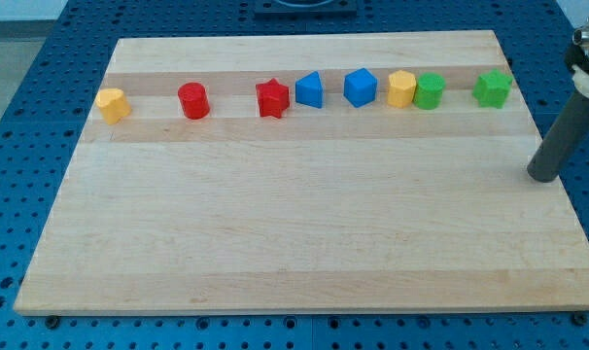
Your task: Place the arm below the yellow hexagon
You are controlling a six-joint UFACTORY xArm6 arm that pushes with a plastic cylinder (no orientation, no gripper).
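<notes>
The yellow hexagon sits in the row of blocks near the view's top, right of centre. It touches a green cylinder on its right, and a blue block is on its left. My tip rests on the board near its right edge. It is far to the right of and below the yellow hexagon, and below and right of a green star. It touches no block.
Further left in the same row are a blue triangle, a red star, a red cylinder and a second yellow block. The wooden board lies on a blue perforated table.
</notes>
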